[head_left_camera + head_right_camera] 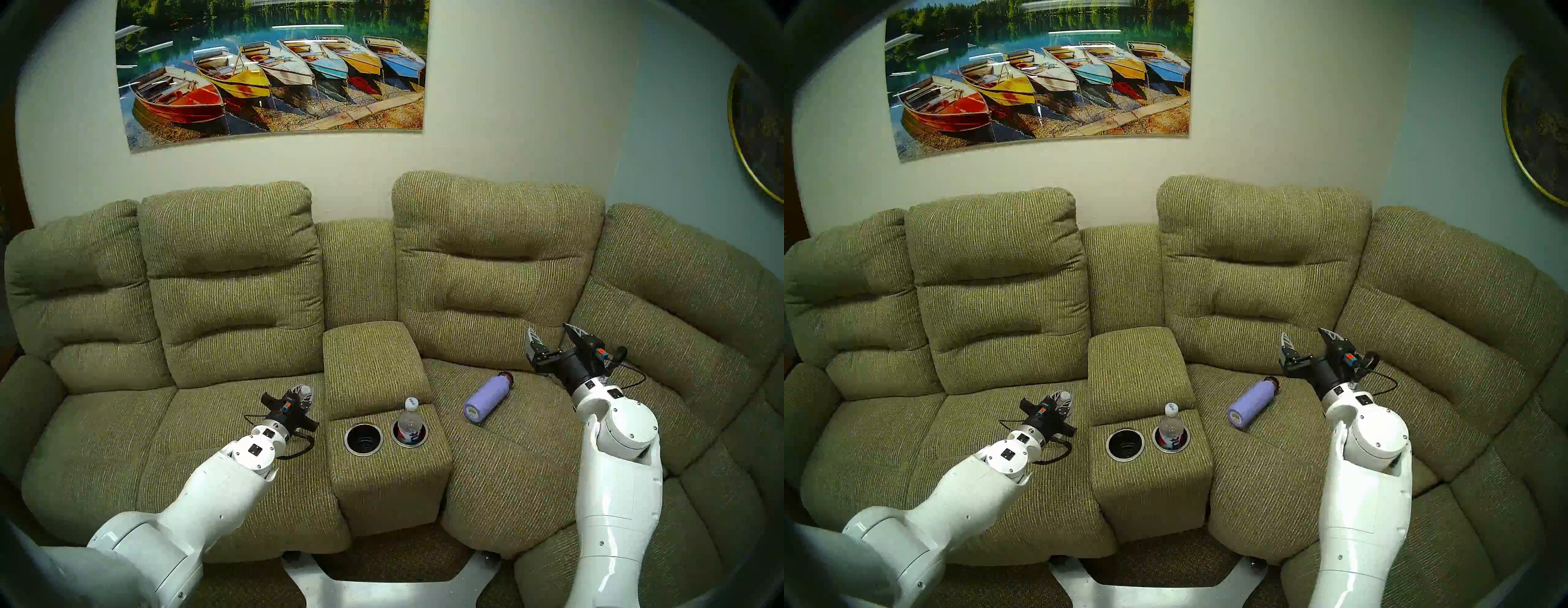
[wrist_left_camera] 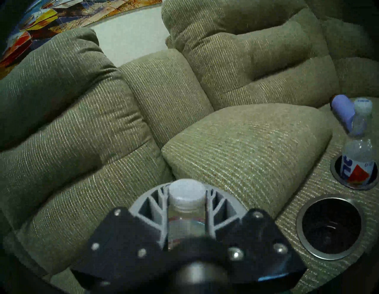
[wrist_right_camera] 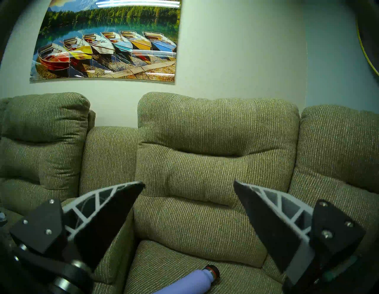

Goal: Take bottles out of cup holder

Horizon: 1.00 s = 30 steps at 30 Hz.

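- The left hand (image 2: 186,217) is clamped on a clear bottle (image 2: 185,207) with a white cap, its grey fingers (image 2: 152,207) pressed on either side of the neck; it hangs over the left seat cushion, just beside the console.
- The cup holder (image 1: 364,439) sits at the console's near end: the left well is empty, while the second bottle (image 1: 410,422), with a red, white and blue label, stands upright in the right well (image 1: 409,434).
- The padded console lid (image 1: 373,365) rises just behind the wells.
- A lavender flask (image 1: 488,397) lies on its side on the right seat cushion, near the console.
- The right hand (image 3: 188,184) hovers above the flask, spread wide and holding nothing.
- A boat picture (image 1: 271,68) hangs on the wall behind the sofa (image 1: 233,271).
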Each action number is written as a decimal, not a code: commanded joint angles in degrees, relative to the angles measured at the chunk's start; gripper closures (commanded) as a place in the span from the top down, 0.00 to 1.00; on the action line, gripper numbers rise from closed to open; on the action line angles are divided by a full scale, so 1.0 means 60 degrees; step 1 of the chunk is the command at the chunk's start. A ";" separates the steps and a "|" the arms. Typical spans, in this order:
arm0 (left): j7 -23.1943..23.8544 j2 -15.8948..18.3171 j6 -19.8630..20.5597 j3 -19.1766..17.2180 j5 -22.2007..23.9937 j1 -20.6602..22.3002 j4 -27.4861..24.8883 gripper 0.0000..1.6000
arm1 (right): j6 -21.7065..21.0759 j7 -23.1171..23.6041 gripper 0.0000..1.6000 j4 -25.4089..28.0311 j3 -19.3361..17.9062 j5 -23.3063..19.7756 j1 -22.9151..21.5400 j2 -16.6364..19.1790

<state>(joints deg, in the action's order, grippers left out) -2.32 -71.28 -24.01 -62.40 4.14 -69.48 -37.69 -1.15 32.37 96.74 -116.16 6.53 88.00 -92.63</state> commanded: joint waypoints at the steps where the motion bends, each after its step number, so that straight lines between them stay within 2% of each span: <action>1: -0.0392 -0.0471 -0.0236 0.0069 -0.0198 0.0652 0.0464 0.00 | 0.0024 -0.0003 1.00 0.0236 0.0013 -0.0025 -0.0073 -0.0001; 3: -0.0486 -0.0544 -0.0263 0.0089 -0.0236 0.0741 0.0630 0.30 | 0.0025 -0.0003 1.00 0.0234 0.0014 -0.0025 -0.0074 -0.0001; 4: -0.0636 -0.0644 -0.0267 0.0045 -0.0212 0.0840 0.0815 0.82 | 0.0026 -0.0003 1.00 0.0233 0.0014 -0.0025 -0.0074 -0.0001; 5: -0.0636 -0.0644 -0.0267 0.0045 -0.0212 0.0840 0.0815 0.82 | 0.0026 -0.0003 1.00 0.0233 0.0014 -0.0025 -0.0074 -0.0001; 6: -0.0645 -0.0665 -0.0266 0.0039 -0.0209 0.0890 0.0884 1.00 | 0.0026 -0.0003 1.00 0.0233 0.0014 -0.0025 -0.0074 -0.0001; 12: -0.0878 -0.0819 -0.0478 0.0052 -0.0346 0.1210 0.1406 1.00 | 0.0025 -0.0003 1.00 0.0235 0.0014 -0.0025 -0.0073 -0.0001; 16: -0.0944 -0.0752 -0.0676 -0.0003 -0.0361 0.1181 0.1209 1.00 | 0.0027 -0.0003 1.00 0.0231 0.0014 -0.0025 -0.0075 0.0000; 19: -0.0437 -0.0485 -0.0952 -0.0009 -0.0303 0.1046 0.0563 1.00 | 0.0033 -0.0001 1.00 0.0219 0.0014 -0.0026 -0.0080 0.0004; 25: 0.0634 -0.0378 -0.1421 -0.0095 0.0082 0.0843 -0.0280 1.00 | 0.0038 0.0000 1.00 0.0204 0.0014 -0.0026 -0.0085 0.0008; 26: 0.0873 -0.0276 -0.1382 -0.0138 0.0225 0.0624 -0.0780 1.00 | 0.0038 0.0000 1.00 0.0204 0.0014 -0.0026 -0.0085 0.0008; 28: 0.1159 -0.0384 -0.1627 -0.0102 0.0381 0.0751 -0.0598 1.00 | 0.0040 0.0000 1.00 0.0199 0.0014 -0.0026 -0.0087 0.0010; 30: 0.1652 -0.0304 -0.1657 -0.0173 0.0604 0.0585 -0.1055 1.00 | 0.0040 0.0000 1.00 0.0197 0.0014 -0.0026 -0.0088 0.0010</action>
<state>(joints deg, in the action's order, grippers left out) 1.29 -73.98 -31.19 -62.94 4.35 -64.71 -37.33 -1.13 32.37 96.74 -116.16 6.53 88.00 -92.62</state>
